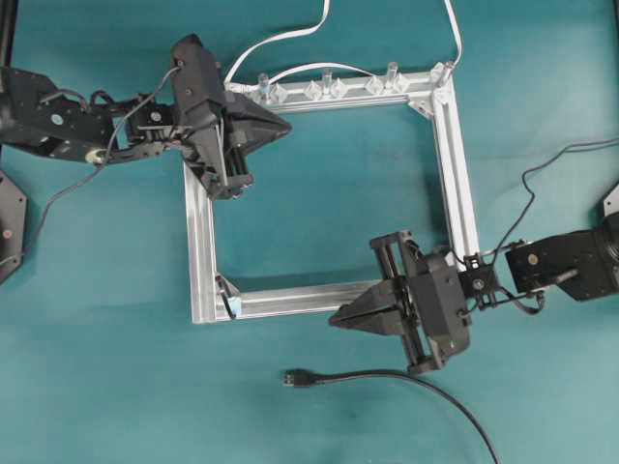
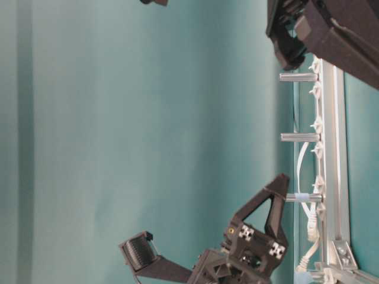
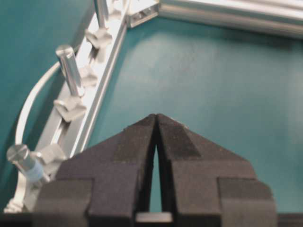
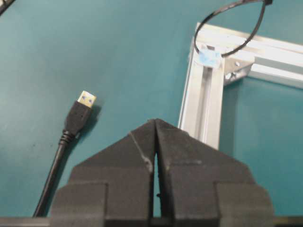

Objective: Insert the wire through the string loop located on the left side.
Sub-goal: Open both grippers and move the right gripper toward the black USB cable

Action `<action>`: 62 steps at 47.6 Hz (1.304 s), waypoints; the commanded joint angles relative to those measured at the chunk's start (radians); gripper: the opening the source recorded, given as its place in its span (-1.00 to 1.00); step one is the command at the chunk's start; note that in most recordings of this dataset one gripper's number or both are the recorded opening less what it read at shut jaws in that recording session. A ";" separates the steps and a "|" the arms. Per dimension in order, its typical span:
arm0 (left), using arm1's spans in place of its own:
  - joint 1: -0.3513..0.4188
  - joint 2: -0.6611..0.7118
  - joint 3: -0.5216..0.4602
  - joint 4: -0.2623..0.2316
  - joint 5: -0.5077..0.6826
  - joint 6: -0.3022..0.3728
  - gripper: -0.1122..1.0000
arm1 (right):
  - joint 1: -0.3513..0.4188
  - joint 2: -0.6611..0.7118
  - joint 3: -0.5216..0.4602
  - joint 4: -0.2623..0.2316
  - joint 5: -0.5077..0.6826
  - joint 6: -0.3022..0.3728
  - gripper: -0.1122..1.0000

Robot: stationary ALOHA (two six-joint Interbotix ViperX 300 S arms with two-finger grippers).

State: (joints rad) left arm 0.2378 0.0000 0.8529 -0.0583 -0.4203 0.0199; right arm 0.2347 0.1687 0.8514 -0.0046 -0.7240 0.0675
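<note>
The wire (image 1: 387, 375) lies on the teal table in front of the silver frame (image 1: 200, 232), and its black plug (image 1: 295, 378) points left. The string loop (image 1: 230, 302) stands at the frame's near left corner. My right gripper (image 1: 332, 321) hovers over the near rail, shut and empty, with the plug (image 4: 79, 113) ahead to its left and the string loop's bluish base (image 4: 209, 57) ahead to its right. My left gripper (image 1: 288, 126) is shut with nothing in it, near the far left corner and inside the frame. Its fingertips (image 3: 150, 124) touch.
White cables (image 1: 280, 39) run off the frame's far rail. Upright metal posts (image 3: 70, 66) and clear clips (image 1: 314, 91) stand along that rail, close to my left gripper. The right arm's own black cord (image 1: 532, 193) trails at the right.
</note>
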 commanded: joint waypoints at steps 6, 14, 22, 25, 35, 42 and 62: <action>-0.008 -0.074 0.002 0.003 0.052 0.014 0.04 | 0.021 -0.038 -0.026 0.046 0.023 0.002 -0.80; -0.009 -0.114 0.025 0.003 0.107 0.051 0.54 | 0.029 -0.054 -0.040 0.087 0.069 0.002 -0.80; -0.009 -0.146 0.040 0.003 0.160 0.086 0.54 | 0.029 -0.064 -0.058 0.089 0.095 0.000 -0.79; -0.009 -0.155 0.040 0.003 0.170 0.086 0.55 | 0.028 -0.066 -0.061 0.089 0.101 0.000 -0.77; -0.018 -0.169 0.041 0.003 0.183 0.080 0.55 | 0.032 -0.067 -0.067 0.094 0.106 0.002 0.10; -0.032 -0.170 0.041 0.003 0.190 0.075 0.56 | 0.041 -0.066 -0.071 0.123 0.106 0.000 0.22; -0.054 -0.192 0.040 0.002 0.267 0.072 0.80 | 0.112 -0.066 -0.075 0.291 0.120 -0.008 0.24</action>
State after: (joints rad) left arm 0.1856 -0.1657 0.9050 -0.0583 -0.1565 0.0951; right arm 0.3237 0.1319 0.7900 0.2608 -0.6090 0.0614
